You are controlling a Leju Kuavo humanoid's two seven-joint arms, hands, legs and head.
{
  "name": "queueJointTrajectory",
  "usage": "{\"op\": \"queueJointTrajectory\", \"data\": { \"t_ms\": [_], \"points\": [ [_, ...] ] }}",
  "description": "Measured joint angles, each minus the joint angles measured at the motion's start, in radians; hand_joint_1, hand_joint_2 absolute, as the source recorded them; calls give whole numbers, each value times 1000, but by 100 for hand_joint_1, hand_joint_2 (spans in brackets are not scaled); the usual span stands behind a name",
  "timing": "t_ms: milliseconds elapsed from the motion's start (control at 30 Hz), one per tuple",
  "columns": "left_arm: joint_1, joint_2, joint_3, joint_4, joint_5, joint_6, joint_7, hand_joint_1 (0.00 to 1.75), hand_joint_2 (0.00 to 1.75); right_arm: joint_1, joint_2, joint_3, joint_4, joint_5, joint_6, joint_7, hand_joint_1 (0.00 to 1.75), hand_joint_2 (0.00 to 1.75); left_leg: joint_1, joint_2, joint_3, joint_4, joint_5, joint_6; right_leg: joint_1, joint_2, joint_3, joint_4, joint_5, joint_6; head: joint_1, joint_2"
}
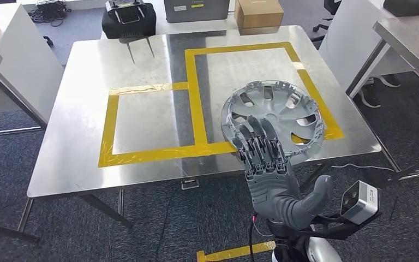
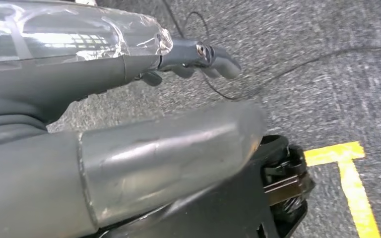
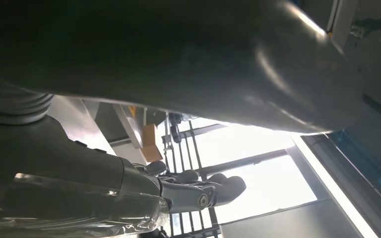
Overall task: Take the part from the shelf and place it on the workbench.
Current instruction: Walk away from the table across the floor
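The part is a grey hubcap [image 1: 283,109]. It lies on the metal workbench [image 1: 87,131], in the right yellow-taped square [image 1: 192,82] near the front edge, and covers the tape there. In the head view my right hand [image 1: 262,158] is in front of the hubcap's near rim, with the fingers straight and the thumb spread out to the side. The right wrist view shows nothing between its fingers [image 3: 198,191] and thumb [image 3: 178,54]. My left hand [image 2: 129,114] hangs over grey carpet and holds nothing, its fingers [image 2: 198,54] apart from the thumb.
A black case [image 1: 128,19], a grey box [image 1: 196,8] and a cardboard box [image 1: 258,13] stand beyond the workbench's far edge. White tables flank it on the left [image 1: 11,54] and right [image 1: 409,33]. Yellow tape [image 2: 352,183] marks the carpet.
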Motion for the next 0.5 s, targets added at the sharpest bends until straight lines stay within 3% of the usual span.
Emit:
{"op": "queueJointTrajectory", "data": {
  "t_ms": [33,100,133,200,267,300,333,433,467,500],
  "points": [
    [0,0,0,0,0,0,0,0,0,0,0,0,1,0,0,0,0,0,4,1,26,-30,21,-4,-1,0,-11,7,4,3,-2,0],
    [-1,1,0,0,0,1,0,0,0,0,0,0,2,0,0,-2,0,0,10,2,112,-157,67,-9,-4,0,-32,23,10,12,-6,0],
    [-2,1,0,0,0,1,-1,0,0,0,0,-1,2,-1,-1,-3,0,0,10,0,143,-209,82,-6,-4,1,-39,29,14,17,-8,0],
    [-2,2,0,0,0,1,-2,0,0,0,0,-3,1,-2,-3,-6,0,0,7,-5,161,-250,85,5,-3,2,-46,34,25,30,-9,0],
    [-2,2,0,0,0,2,-3,0,0,2,0,-5,0,-4,-5,-9,0,0,5,-6,147,-249,99,22,-5,5,-49,33,35,43,-7,0],
    [-2,3,0,0,1,2,-3,0,0,4,0,-7,0,-6,-6,-10,0,0,5,-5,139,-249,108,32,-7,6,-56,39,23,48,-6,0],
    [-3,3,0,0,1,2,-3,0,0,6,0,-10,0,-8,-7,-11,0,0,5,-4,128,-251,119,41,-8,7,-66,62,-7,53,-3,0],
    [-3,2,0,0,2,2,-3,0,0,10,0,-21,0,-12,-10,-13,0,0,0,-3,87,-251,153,56,-9,8,-112,234,-154,61,15,0],
    [-3,2,0,0,2,3,-3,0,0,11,0,-24,0,-13,-12,-14,0,0,-4,-3,71,-250,165,58,-9,8,-119,288,-179,60,20,0],
    [-2,2,0,0,3,3,-2,0,0,12,0,-26,0,-13,-14,-15,0,0,-8,-3,56,-249,176,59,-8,8,-112,315,-179,56,24,0]
  ]
}}
